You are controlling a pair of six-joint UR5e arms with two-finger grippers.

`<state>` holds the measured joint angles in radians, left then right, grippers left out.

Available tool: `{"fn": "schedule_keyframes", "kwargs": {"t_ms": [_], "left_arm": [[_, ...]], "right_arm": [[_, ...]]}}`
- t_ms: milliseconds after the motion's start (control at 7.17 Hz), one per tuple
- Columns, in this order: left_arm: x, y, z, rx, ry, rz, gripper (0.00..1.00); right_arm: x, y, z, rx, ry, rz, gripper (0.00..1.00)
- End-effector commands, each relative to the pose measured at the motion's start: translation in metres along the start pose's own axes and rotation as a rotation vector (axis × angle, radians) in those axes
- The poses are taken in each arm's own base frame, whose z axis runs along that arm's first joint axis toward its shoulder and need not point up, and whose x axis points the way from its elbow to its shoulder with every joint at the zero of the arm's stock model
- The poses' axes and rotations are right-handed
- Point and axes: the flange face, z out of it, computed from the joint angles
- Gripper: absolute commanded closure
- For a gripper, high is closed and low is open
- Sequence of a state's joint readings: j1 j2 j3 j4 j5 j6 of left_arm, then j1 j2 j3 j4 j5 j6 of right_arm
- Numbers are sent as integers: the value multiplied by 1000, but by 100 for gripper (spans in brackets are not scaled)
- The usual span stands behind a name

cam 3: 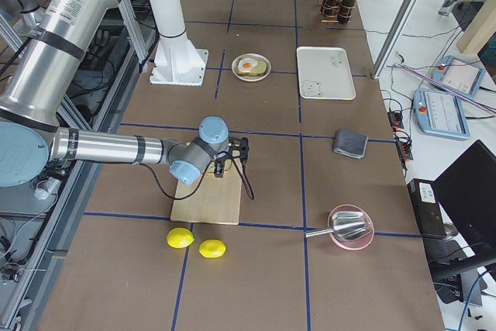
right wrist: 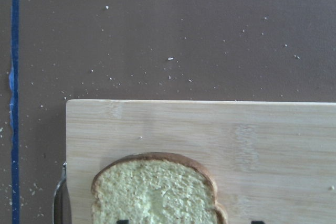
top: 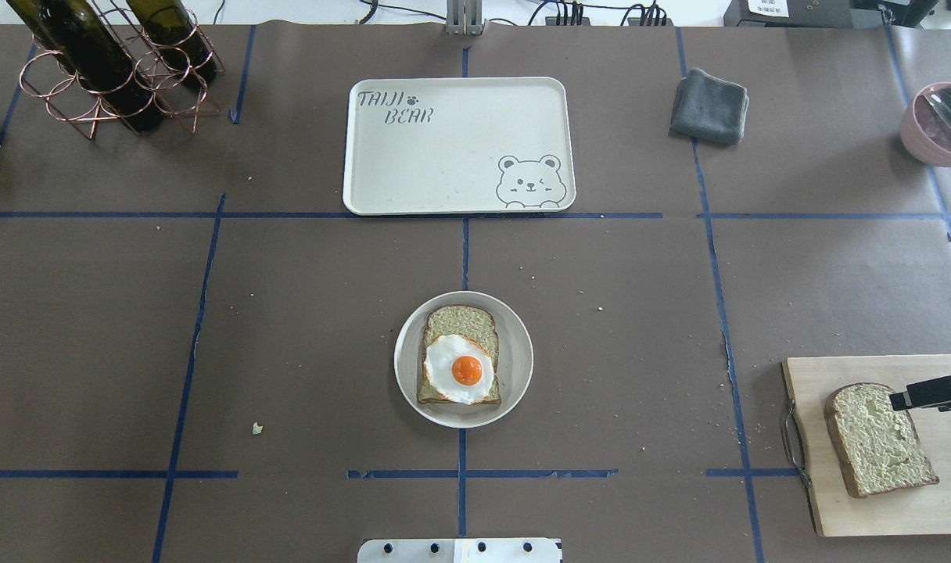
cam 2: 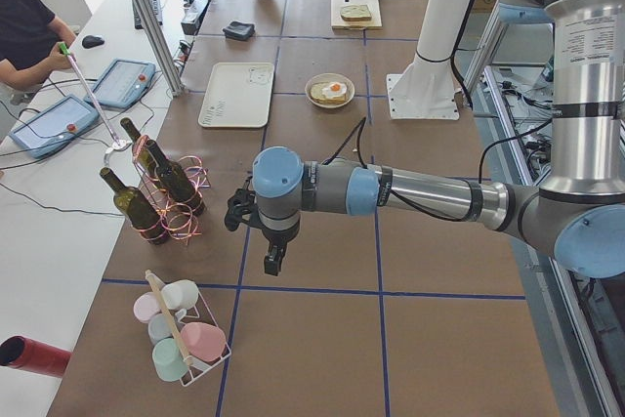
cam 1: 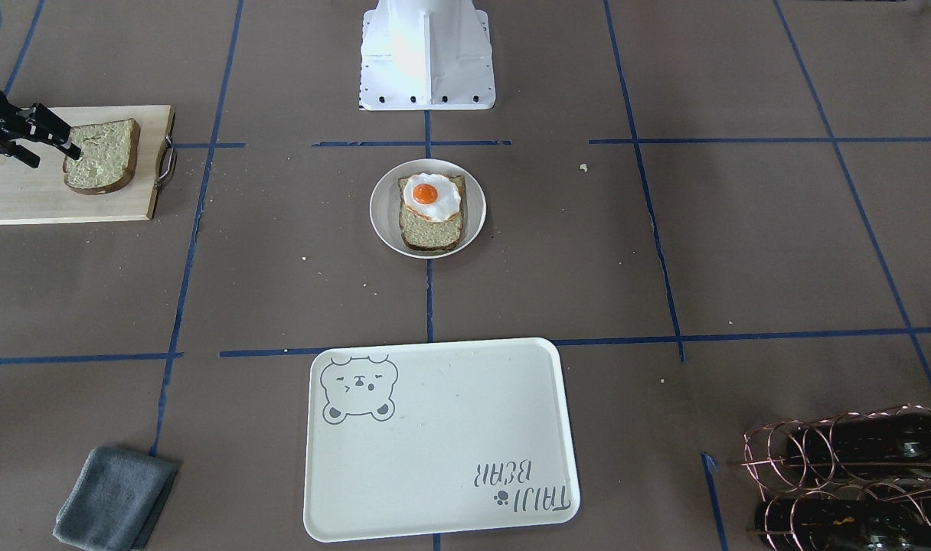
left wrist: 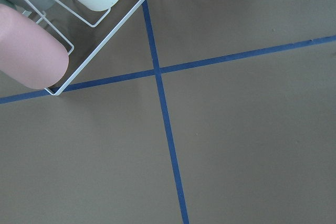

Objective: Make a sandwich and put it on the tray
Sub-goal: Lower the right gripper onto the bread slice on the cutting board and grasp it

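One bread slice (cam 1: 431, 229) lies on a small round white plate (cam 1: 381, 207) at the table's middle, with a fried egg (cam 1: 431, 197) on top; the egg also shows in the overhead view (top: 460, 369). A second bread slice (cam 1: 102, 157) lies on the wooden cutting board (cam 1: 21, 191), also seen from overhead (top: 878, 442). My right gripper (cam 1: 58, 159) is open just above this slice's edge; the right wrist view shows the slice (right wrist: 157, 192) close below. The white bear tray (cam 1: 442, 436) holds nothing. My left gripper (cam 2: 273, 261) hangs far from all this; I cannot tell if it is open.
A grey cloth (top: 710, 105) lies right of the tray. A copper rack of wine bottles (top: 108, 70) stands at the far left. A pink bowl with a spoon (top: 937, 125) sits far right. Two lemons (cam 3: 180, 238) lie beyond the board. A mug rack (left wrist: 31, 51) is below my left wrist.
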<state>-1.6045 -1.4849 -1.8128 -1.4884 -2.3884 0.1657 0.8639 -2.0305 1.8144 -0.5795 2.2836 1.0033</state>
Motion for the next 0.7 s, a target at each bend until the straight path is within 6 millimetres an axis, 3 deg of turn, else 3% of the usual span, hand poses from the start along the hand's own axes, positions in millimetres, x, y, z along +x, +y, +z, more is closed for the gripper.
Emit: {"fn": "schedule_keyframes", "kwargs": {"t_ms": [0, 558], "left_arm": [[1, 0, -1, 2, 0, 2, 0], [0, 1, 0, -1, 2, -1, 0]], "right_arm": [[6, 8, 13, -35, 14, 9, 28], [17, 8, 26, -56, 33, 19, 34]]}}
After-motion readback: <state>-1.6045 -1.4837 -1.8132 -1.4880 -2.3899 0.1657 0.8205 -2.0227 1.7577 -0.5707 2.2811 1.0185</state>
